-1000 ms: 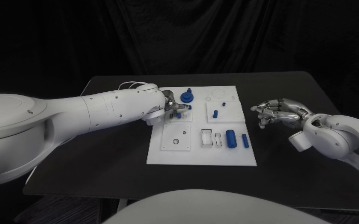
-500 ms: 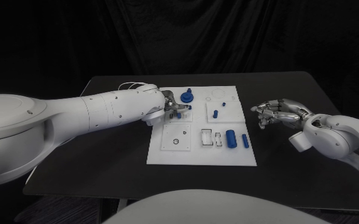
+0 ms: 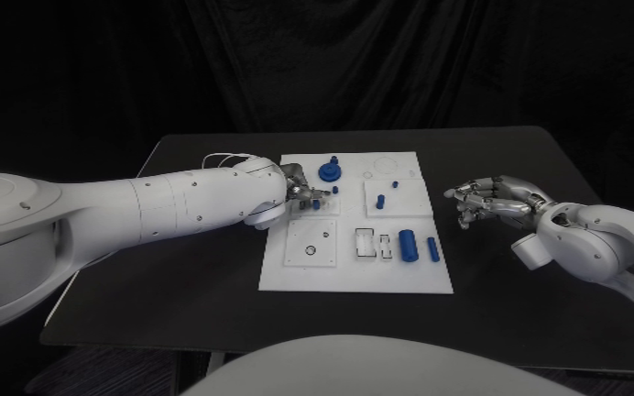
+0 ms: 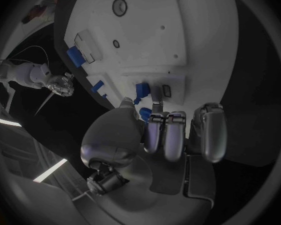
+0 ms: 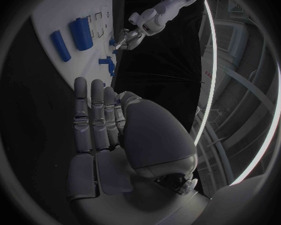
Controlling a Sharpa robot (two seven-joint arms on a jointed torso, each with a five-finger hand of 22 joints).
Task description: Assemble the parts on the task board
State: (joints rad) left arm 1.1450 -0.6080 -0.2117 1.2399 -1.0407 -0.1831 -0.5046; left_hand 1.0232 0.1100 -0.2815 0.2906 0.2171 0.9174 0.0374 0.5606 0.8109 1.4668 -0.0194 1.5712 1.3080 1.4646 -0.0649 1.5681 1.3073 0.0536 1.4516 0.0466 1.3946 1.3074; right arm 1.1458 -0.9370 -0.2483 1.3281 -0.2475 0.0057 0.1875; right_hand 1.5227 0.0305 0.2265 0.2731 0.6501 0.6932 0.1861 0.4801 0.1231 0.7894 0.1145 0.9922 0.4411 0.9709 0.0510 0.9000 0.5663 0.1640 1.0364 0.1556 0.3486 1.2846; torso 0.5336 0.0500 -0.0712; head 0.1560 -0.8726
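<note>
Gripping a blue part (image 3: pixel 319 196) over the task board (image 3: pixel 299 272), left hand (image 3: pixel 293 189); right hand (image 3: pixel 489 198) empty, fingers apart.

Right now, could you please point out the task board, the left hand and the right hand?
task board (image 3: pixel 355 277): head view, bare near edge.
left hand (image 3: pixel 299 187): head view, middle of the hand.
right hand (image 3: pixel 492 196): head view, middle of the hand.

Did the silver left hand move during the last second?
Yes. The silver left hand has drawn slightly back toward the white task board's left edge, away from its middle.
</note>
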